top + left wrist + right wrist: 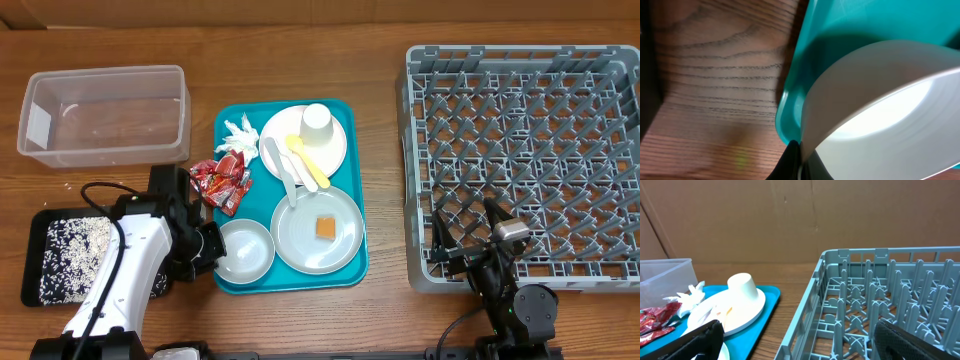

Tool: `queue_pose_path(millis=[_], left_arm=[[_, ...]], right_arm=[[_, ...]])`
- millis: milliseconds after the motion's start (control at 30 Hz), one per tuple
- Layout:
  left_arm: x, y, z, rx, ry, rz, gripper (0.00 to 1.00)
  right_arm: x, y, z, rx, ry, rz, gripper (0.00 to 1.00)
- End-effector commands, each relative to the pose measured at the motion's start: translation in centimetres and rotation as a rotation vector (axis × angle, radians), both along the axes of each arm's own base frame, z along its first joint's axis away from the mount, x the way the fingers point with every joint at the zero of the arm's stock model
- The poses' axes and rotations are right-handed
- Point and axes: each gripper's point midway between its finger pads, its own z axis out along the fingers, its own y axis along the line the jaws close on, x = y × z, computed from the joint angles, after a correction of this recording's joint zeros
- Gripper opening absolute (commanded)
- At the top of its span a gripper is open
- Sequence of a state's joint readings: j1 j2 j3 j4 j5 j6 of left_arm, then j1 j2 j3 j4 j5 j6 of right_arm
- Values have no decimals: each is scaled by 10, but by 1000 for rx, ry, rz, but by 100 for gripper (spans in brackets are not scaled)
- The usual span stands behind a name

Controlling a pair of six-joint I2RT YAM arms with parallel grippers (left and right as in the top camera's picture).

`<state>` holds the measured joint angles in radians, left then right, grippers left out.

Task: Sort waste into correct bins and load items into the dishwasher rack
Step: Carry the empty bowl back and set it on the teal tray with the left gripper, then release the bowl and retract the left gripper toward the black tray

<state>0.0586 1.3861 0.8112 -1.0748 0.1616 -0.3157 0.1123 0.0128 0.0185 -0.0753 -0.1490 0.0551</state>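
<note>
Left gripper [206, 245] is clamped on the rim of the small white bowl [245, 250], at the teal tray's [352, 272] near-left corner. I'd lift straight up to clear the tray's lip, then cross high over it to the dishwasher rack [520, 160] on the tray's right. My right gripper [800, 342] hangs there, spread wide.

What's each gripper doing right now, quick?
Left gripper: closed on the rim of the small white bowl.
Right gripper: open, holding nothing.
</note>
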Motion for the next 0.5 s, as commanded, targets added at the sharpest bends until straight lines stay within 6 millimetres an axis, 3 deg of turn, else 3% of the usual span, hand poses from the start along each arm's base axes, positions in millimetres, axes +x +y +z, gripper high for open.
queue_pose_path(millis=[0, 167, 333, 467], left_arm=[[2, -4, 0, -21, -6, 13, 13], [2, -4, 1, -21, -7, 13, 38], [4, -4, 7, -23, -5, 14, 39], [10, -3, 30, -21, -5, 8, 38]], right_arm=[[0, -1, -2, -3, -6, -9, 100], [0, -1, -2, -3, -6, -9, 100], [0, -1, -2, -3, -6, -9, 100], [0, -1, -2, -3, -6, -9, 100]])
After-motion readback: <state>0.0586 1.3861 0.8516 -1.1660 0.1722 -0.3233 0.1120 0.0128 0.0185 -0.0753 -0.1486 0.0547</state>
